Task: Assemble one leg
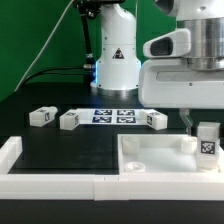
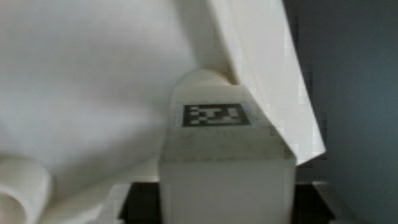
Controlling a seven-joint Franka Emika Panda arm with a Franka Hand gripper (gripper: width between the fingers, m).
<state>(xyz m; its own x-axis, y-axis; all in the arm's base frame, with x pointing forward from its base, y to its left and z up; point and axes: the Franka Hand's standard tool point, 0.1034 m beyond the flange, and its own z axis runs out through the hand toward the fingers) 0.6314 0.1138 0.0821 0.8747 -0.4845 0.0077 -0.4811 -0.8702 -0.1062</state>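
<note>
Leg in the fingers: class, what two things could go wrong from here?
1. The leg, held by the gripper, stands in the tray panel corner; if misaligned, it could jam on the rim or tilt.
2. In the wrist view it crowds a white wall; scraping might twist it in the grip.

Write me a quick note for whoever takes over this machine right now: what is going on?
Hand: appears shut on one leg, held upright at the tray corner on the exterior view's right.
Other legs: three lie loose on the table, near the marker board.
Done: leg brought to the corner.
Left: seat it, if it is not in yet (cannot tell), then release.
</note>
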